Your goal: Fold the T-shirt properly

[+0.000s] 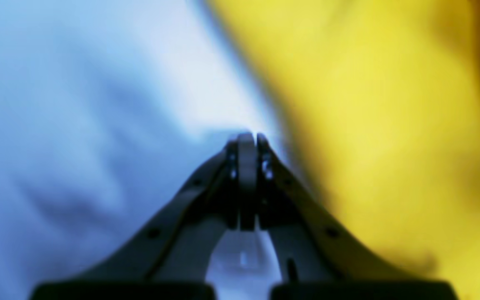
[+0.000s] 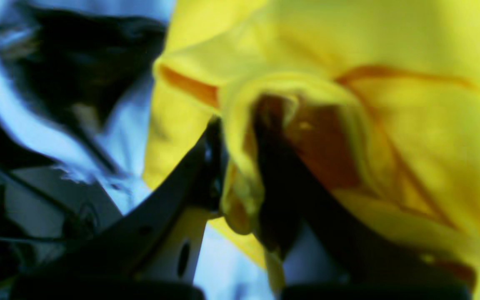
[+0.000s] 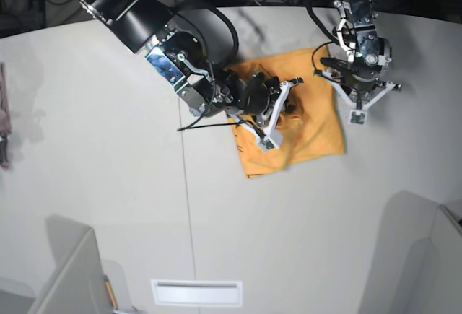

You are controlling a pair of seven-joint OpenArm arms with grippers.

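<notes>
The broad, pale grey desk [image 3: 108,184] was seen from above in the base view, and the light-orange cotton T-shirt [image 3: 310,137] lay on it towards the far middle, gathered into a rough, partly folded rectangle with a rumpled near edge. No print could be made out on the side that showed.

The right pincer [image 3: 283,105] was closed almost fully on a bunched fold of the T-shirt near its middle; in the right wrist view the cloth [image 2: 244,166] was seen pinched between the dark jaws, its colour rendered as strong yellow with darker orange in the creases. That grip was hard to judge from the base view, where the arm hid part of the garment.

The left pincer [image 3: 356,101] stood over the T-shirt's right edge. In the left wrist view, which was heavily blurred, its jaws [image 1: 247,141] were pressed together with nothing between them, the desk on one side and the cloth on the other.
</notes>
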